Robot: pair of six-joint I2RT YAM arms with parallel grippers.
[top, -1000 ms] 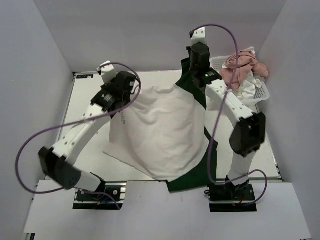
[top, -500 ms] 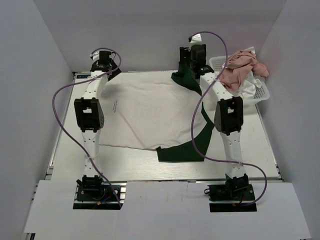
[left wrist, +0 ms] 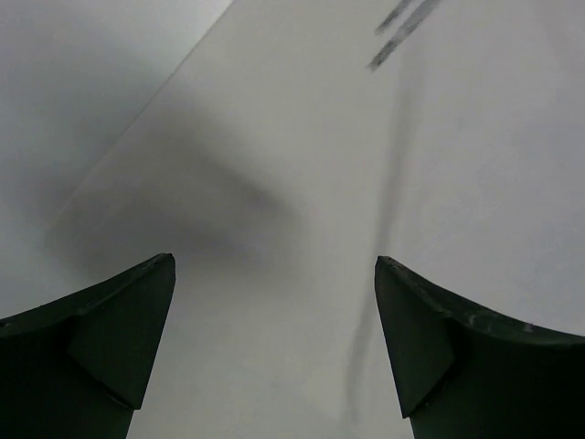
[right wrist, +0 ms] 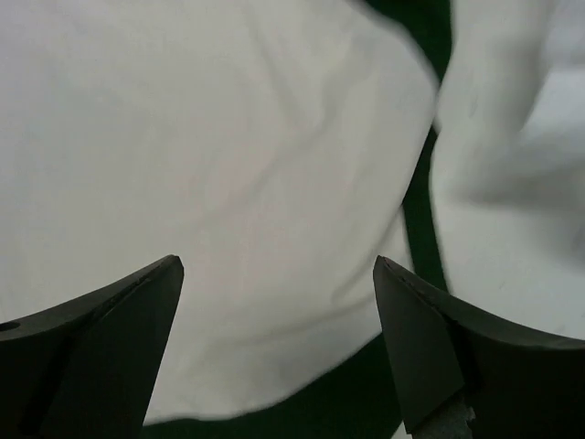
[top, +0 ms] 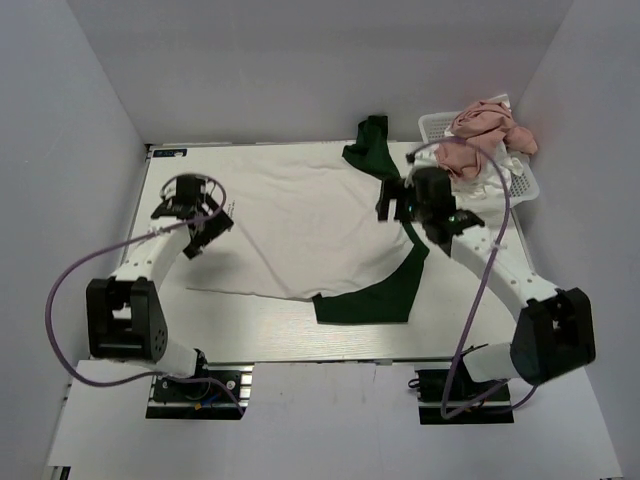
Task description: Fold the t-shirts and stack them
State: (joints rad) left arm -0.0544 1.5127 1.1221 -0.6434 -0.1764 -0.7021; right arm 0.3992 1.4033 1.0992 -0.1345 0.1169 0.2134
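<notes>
A white t-shirt (top: 300, 225) with dark green sleeves (top: 368, 150) and a green hem part (top: 375, 298) lies spread out on the table. My left gripper (top: 200, 228) hovers open over the shirt's left edge and holds nothing. In the left wrist view the gripper (left wrist: 274, 263) hangs above pale cloth (left wrist: 475, 183) with dark lettering (left wrist: 402, 32). My right gripper (top: 388, 200) is open above the shirt's right side. The right wrist view shows the gripper (right wrist: 277, 263) over white cloth (right wrist: 228, 155) with a green band (right wrist: 420, 219). A dusty pink shirt (top: 480, 135) and a white one (top: 495, 178) sit in the basket.
The white latticed basket (top: 525, 185) stands at the table's far right corner. White walls enclose the table on the left, back and right. Purple cables loop from both arms.
Both grippers have opened and let go of the shirt. The arms have drawn back from the far edge toward the near side. The shirt, held up a second ago, now lies flat.
</notes>
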